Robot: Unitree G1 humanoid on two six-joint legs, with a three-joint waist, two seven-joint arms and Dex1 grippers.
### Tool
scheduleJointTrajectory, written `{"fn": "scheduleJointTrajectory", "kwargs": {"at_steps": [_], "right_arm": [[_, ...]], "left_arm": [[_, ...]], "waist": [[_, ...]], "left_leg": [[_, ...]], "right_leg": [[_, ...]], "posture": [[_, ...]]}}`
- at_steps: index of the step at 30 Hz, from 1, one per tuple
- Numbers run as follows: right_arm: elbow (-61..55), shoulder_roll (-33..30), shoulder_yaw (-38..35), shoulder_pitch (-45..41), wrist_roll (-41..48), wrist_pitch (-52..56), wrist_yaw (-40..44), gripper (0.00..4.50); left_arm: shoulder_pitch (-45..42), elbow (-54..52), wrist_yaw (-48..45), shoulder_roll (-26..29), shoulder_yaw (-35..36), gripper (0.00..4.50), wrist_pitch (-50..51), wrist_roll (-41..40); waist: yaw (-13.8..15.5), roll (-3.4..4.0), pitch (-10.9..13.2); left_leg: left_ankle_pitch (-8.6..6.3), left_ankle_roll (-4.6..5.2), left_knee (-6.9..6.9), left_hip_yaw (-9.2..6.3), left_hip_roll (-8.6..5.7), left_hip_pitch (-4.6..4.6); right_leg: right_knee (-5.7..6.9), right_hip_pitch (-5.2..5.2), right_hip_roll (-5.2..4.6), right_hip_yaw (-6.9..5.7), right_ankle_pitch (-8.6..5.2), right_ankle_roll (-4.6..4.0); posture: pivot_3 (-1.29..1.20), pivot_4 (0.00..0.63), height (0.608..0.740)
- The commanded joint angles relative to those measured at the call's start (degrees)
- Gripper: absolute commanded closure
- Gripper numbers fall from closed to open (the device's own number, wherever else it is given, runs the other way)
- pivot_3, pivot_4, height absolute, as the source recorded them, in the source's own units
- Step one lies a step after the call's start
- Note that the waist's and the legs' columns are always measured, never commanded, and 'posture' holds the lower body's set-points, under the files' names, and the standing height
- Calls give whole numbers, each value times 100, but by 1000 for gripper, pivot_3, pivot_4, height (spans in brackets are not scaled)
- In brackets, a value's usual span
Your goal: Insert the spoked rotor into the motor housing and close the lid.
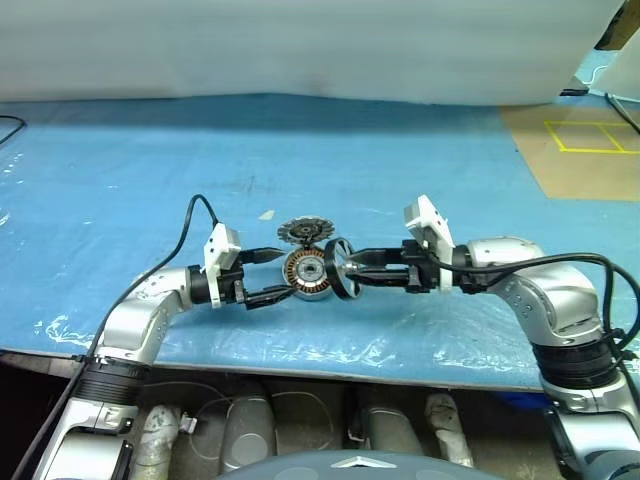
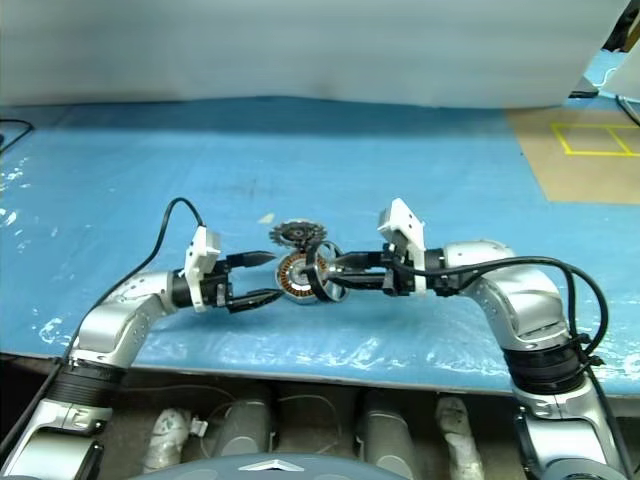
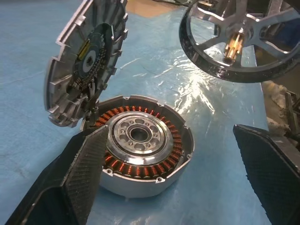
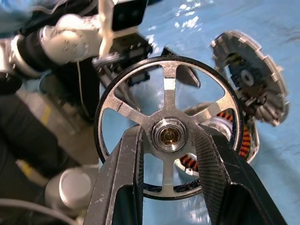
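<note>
Rotor held just beside the open motor housing [image 1: 308, 275]

Right gripper [image 4: 168, 140] fingers clamp the spoked rotor [image 4: 168, 133] by its hub; left gripper [image 3: 173, 159] fingers spread around the housing, whose lid [image 3: 84, 61] stands tilted open behind.

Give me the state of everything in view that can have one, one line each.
Motor housing: on the table, lid open, no rotor inside.
Lid: hinged up, standing open.
Spoked rotor: held in the air by its hub.
Left gripper: open, straddling the housing.
Right gripper: shut on the rotor.
</note>
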Motion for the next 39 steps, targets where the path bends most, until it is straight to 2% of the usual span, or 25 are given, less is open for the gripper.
{"fn": "scheduleJointTrajectory", "kwargs": {"at_steps": [1,7,16,21,25,39], "right_arm": [[233,192,132,-143,31,-127,-273,3294],[770,188,579,-288,-224,-477,-269,3294],[1379,411,780,-679,-348,-803,-261,3294],[1688,500,1019,-857,-563,-993,-204,3294],[1773,384,1214,-776,-764,-1182,-60,3294],[1587,279,1194,-1077,-898,-1359,81,3294]], "left_arm": [[-87,-78,-112,100,63,0,16,-60],[88,-220,-154,212,11,0,162,-66],[264,-371,-153,225,8,0,233,-88],[253,-387,-142,199,-25,0,243,-74],[246,-436,-138,196,-57,0,315,-94],[220,-566,-76,182,-67,0,424,-100]], "waist": [[6,1,0],[-4,1,1],[-2,2,1],[-2,2,2],[-2,2,1],[-11,2,1]], "left_leg": [[0,0,-2,0,0,-1],[1,-3,-15,0,0,-6],[0,-2,-9,0,1,-3],[0,-3,-11,1,1,-5],[0,-3,-11,1,1,-4],[0,-2,-10,1,1,-4]], "right_leg": [[0,0,0,-3,0,0],[-6,-2,-1,-2,16,-31],[-2,-1,0,-2,-1,0],[-3,-1,0,-2,18,-33],[-3,-1,0,-2,18,-33],[-3,-1,1,-2,18,-33]], "posture": [[0,150,740],[0,150,740],[0,150,740],[0,150,740],[0,150,740],[0,150,740]]}}
